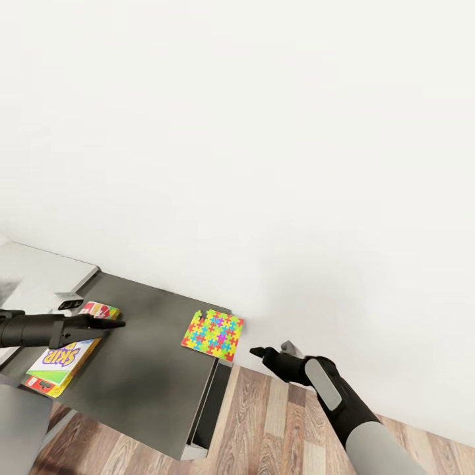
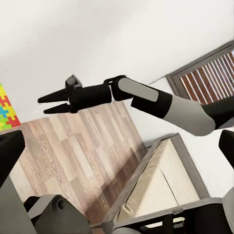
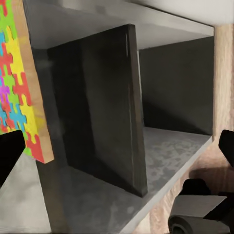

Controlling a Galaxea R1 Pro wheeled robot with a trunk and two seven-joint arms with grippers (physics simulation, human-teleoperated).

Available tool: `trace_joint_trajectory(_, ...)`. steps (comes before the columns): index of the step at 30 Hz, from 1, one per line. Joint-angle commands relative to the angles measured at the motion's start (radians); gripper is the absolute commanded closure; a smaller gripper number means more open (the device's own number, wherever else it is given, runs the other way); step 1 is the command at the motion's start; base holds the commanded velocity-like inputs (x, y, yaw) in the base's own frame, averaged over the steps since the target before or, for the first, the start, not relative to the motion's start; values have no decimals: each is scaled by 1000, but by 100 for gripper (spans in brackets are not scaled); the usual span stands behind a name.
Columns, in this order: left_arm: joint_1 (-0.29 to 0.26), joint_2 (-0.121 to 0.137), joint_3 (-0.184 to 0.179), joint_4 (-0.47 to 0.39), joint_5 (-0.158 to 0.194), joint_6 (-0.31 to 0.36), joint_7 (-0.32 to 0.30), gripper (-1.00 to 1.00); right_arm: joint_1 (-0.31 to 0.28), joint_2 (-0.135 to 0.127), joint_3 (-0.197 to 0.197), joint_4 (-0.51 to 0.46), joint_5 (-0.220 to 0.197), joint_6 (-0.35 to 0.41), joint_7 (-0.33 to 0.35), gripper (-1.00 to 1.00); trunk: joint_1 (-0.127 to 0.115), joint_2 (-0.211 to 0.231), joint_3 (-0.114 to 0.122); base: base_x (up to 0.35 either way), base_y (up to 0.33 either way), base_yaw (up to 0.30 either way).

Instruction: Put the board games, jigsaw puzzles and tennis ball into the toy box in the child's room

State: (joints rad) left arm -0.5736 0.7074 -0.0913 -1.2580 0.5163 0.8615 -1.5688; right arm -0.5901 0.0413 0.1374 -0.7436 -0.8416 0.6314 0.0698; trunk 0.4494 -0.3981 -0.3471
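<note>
Two black grippers show in the head view, both low in the frame. The right gripper (image 1: pixel 256 352), at 5 o'clock, hangs over the wood-plank floor (image 1: pixel 277 422) just off the corner of the dark-grey desk wing (image 1: pixel 152 369); its tapered fingers stand wide open and hold nothing. In the left wrist view the same right gripper (image 2: pixel 48 104) appears side-on, fingers parted. The left gripper (image 1: pixel 117 322), at 8 o'clock, reaches over the wing above the flat yellow, green and red SKIP-BO board game box (image 1: pixel 63 359); its fingers are wide open, and contact with the box cannot be determined.

The box lies flat near the wing's left edge. Farther along, at 6 o'clock, the thin square jigsaw puzzle (image 1: pixel 213 333) with a yellow, pink, blue and green interlocking mosaic lies flat at the wing's far corner, one edge overhanging. The right wrist view shows the puzzle (image 3: pixel 19 87) edge-on above an open dark-grey shelf compartment (image 3: pixel 146 126). A plain white wall (image 1: pixel 264 132) stands behind.
</note>
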Motion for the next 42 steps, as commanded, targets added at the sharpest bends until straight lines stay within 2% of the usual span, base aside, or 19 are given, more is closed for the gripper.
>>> trace_joint_trajectory(1,0,1,-3,0,4,11,-2,-100,2,-4,-3,0,3,2,47,-100,1,-2,-2,0,0,0)
trace_joint_trajectory(6,1,-4,-2,-1,5,11,-2,-100,10,-22,-6,2,3,-58,247,-100,1,-2,-2,0,0,0)
trace_joint_trajectory(9,1,-6,-2,-1,5,11,-2,-100,11,-36,-7,3,3,-73,288,-100,1,-2,-2,0,0,0)
trace_joint_trajectory(19,1,-6,-2,-1,4,12,-2,-100,12,-44,-7,13,3,-85,303,-100,1,-2,-2,1,1,0)
trace_joint_trajectory(27,1,-7,-3,-1,4,15,-2,-100,12,-44,-6,15,1,-131,312,-100,1,-2,-2,96,64,0)
trace_joint_trajectory(42,1,-6,-1,-1,5,19,-2,-100,12,-44,-3,19,-1,-129,318,-100,1,-2,-2,6,3,0)
